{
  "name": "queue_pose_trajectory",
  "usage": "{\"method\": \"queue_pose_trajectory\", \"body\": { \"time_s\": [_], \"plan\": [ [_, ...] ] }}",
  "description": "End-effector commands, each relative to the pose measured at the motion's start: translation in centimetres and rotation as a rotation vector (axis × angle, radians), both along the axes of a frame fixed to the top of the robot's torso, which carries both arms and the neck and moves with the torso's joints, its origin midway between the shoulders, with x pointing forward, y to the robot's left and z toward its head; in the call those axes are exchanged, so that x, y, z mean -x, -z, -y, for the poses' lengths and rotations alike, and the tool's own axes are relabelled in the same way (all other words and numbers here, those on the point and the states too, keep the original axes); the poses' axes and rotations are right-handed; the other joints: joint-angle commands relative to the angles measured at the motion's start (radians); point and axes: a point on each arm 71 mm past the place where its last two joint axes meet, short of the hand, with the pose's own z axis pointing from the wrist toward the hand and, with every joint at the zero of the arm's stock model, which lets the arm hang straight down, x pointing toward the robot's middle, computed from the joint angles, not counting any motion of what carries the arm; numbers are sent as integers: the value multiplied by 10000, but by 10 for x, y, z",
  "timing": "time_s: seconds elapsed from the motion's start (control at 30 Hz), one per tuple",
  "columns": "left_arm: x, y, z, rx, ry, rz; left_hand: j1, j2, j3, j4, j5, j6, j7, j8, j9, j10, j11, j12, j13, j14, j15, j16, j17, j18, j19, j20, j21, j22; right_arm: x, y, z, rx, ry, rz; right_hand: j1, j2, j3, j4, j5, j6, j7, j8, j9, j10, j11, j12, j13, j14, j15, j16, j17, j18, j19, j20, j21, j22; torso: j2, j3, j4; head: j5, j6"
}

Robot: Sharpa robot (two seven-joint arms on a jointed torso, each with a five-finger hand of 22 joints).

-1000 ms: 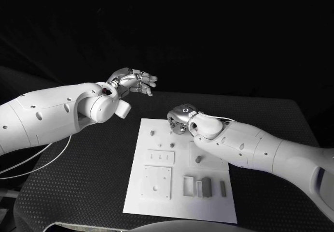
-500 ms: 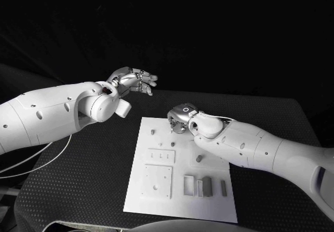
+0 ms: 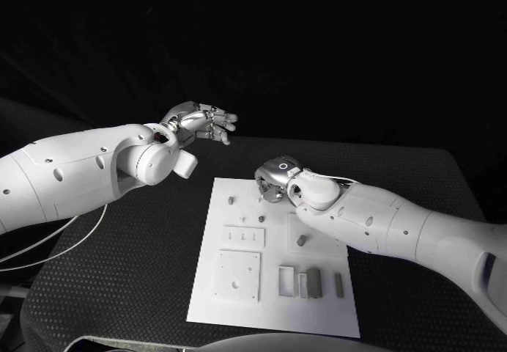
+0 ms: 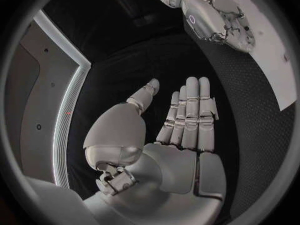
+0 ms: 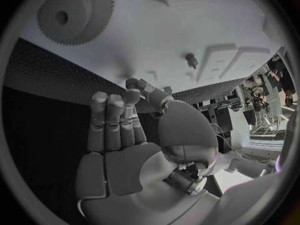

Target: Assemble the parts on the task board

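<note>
**Left hand empty, right hand holding a small toothed part near the far end of the task board**

The black table (image 3: 116, 271) carries the white task board (image 3: 277, 293), which lies lengthwise in its middle. The left arm (image 3: 64, 180) reaches in above the table's far left, and the right arm (image 3: 412, 231) crosses the board's right side.

The left hand (image 3: 201, 123) hangs above the table beyond the board's far left corner, palm open, fingers (image 4: 190, 110) straight and side by side with the thumb set apart, holding nothing. The right hand (image 3: 277, 178) sits over the board's far edge; its fingers (image 5: 112, 117) stand straight and close together, thumb bent toward them, with a small toothed part between.

On the board, a toothed gear (image 5: 75, 12) lies flat near the right hand. Small grey parts stand along the board: a peg (image 3: 231, 199), another peg (image 3: 301, 240) and an upright block (image 3: 313, 279) in the near slots.
</note>
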Motion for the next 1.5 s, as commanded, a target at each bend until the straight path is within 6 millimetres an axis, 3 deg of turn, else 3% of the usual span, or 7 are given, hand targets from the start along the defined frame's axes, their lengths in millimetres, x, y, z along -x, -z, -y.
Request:
{"method": "queue_pose_trajectory", "body": {
  "time_s": [0.03,0.2,0.4,0.57,1.0,1.2,1.5],
  "plan": [
    [0,-1,2,12,198,13,-17,-58,-79,-6,-44,-17,80,-57,-12,-89,-2,-65,15,-33,-16,46,13,170,-5,-59,-65,9,0,-1,0,18,-27,105,16,-81,73,1,58,51,152,-18,14,63,6,-43,16,57,-37,-44,12,298,16,-18,34,118,1,-2,9,-8,-1],
    [0,-1,2,14,207,11,-22,-61,-83,-6,-49,-20,81,-59,-14,-93,-1,-66,16,-34,-15,46,13,165,-4,-64,-68,9,-1,-1,0,-165,59,46,-39,-284,63,16,45,-188,203,-168,-36,24,58,-97,12,23,-4,-86,2,298,-6,-13,10,105,1,-16,9,-11,13],
    [0,-1,2,4,196,-8,-25,-63,-87,-5,-55,-23,82,-61,-16,-96,1,-68,17,-35,-14,46,13,159,-3,-69,-71,9,-3,-2,4,-271,233,101,-264,-1368,211,616,36,-2027,627,-1203,-477,-247,459,-252,6,-142,374,-263,-57,298,-71,73,-167,-8,1,-17,12,-25,-2],
    [0,-1,0,-7,151,-3,-26,-68,-90,-7,-58,-25,83,-62,-17,-98,2,-70,17,-36,-13,47,13,155,-2,-74,-75,9,-2,-3,10,-391,309,161,-91,-1930,444,1262,61,-2365,755,-1332,-487,-312,577,-199,69,-156,484,-262,-39,298,-49,107,-183,-25,-5,-19,0,-57,3],
    [-2,-1,-14,-76,-178,31,-19,-71,-89,-11,-60,-26,82,-63,-19,-99,1,-70,19,-37,-13,48,13,148,0,-84,-80,9,14,-54,44,-2302,197,238,170,-1946,327,1442,57,-1678,672,-838,-191,-1079,512,-855,-287,-873,464,-977,-361,240,-778,327,-706,-171,-68,-5,-143,-114,159],
    [-3,-1,-18,-101,-291,43,-14,-73,-89,-12,-61,-22,81,-61,-19,-96,0,-68,21,-36,-14,49,14,144,1,-89,-82,10,20,-65,75,-2230,404,40,81,-1962,353,1157,93,-1553,845,-553,18,-1769,821,-4072,-2992,-1839,1246,-3290,-2134,-86,-2097,1023,-2320,-998,-136,13,-291,-78,195],
    [-4,0,-21,-124,-338,30,-2,-74,-86,-12,-61,-15,79,-57,-19,-91,-2,-65,25,-35,-15,51,14,137,6,-99,-85,11,22,-58,93,-1079,643,-557,274,-1987,44,1063,61,-1221,785,-323,67,-533,649,-4549,-3578,-740,626,-2159,-1819,298,-1009,876,-1463,-642,-207,82,-476,68,156]
  ]
}}
